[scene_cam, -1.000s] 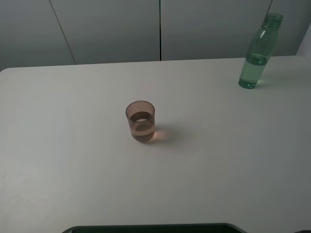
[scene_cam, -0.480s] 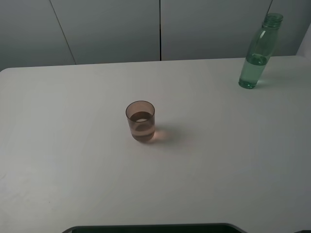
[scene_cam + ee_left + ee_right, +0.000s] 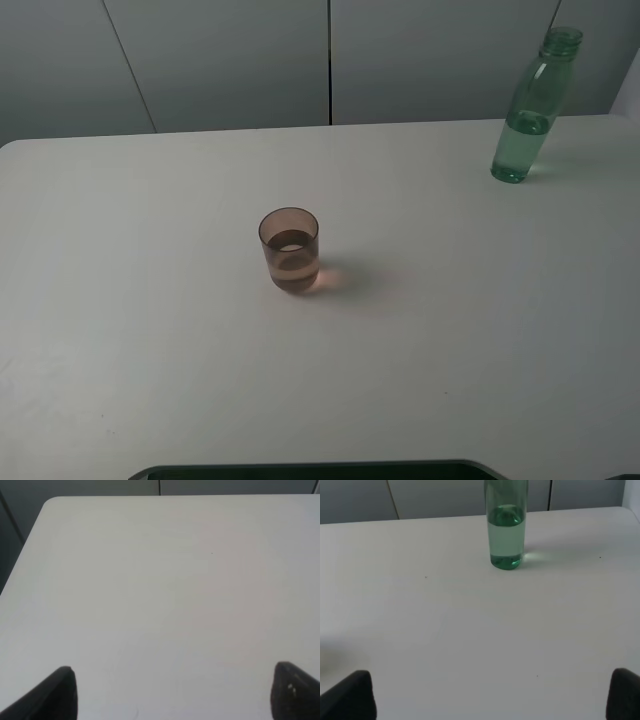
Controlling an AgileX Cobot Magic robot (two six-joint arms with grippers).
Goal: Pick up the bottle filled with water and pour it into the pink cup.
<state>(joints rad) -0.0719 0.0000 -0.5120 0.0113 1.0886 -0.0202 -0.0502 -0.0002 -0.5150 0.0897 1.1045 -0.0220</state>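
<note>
The bottle (image 3: 530, 110) is showing a transparent green tint, paler through its upper body and deeper green at the water line and base, with a ribbed neck; the pink cup (image 3: 289, 250) is showing a translucent brownish-pink wall with a darker band across its middle and is casting a faint pink glow on the bench (image 3: 150, 300). The bench is presenting a plain off-white surface without pattern, against grey wall panels (image 3: 220, 60) divided by dark seams. The fingertips of the left tool (image 3: 172, 692) and the right tool (image 3: 492, 695) are appearing matte black.
</note>
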